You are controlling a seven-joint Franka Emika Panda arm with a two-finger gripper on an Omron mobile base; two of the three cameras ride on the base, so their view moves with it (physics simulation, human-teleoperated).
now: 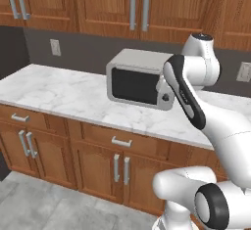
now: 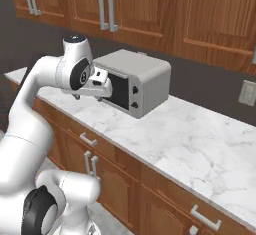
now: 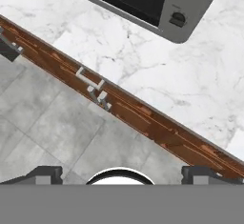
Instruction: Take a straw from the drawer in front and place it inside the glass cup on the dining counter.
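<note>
Marble wall counter is running along the wall over brown cabinets, carrying one thing: a silver microwave sitting flat on it toward the back, door facing out. In the hand view the microwave is sitting at 12 o'clock, counter edge slanting from 9 to 4, grey tile floor lying at 7.

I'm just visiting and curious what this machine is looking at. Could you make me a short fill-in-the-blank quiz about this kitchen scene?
1. The silver microwave sits on a white ____ counter.
2. The drawer under the counter edge is ____, with its bar handle flush.
3. The end effector hangs over the floor with its fingers spread ____.

Missing words: marble; closed; open
</note>
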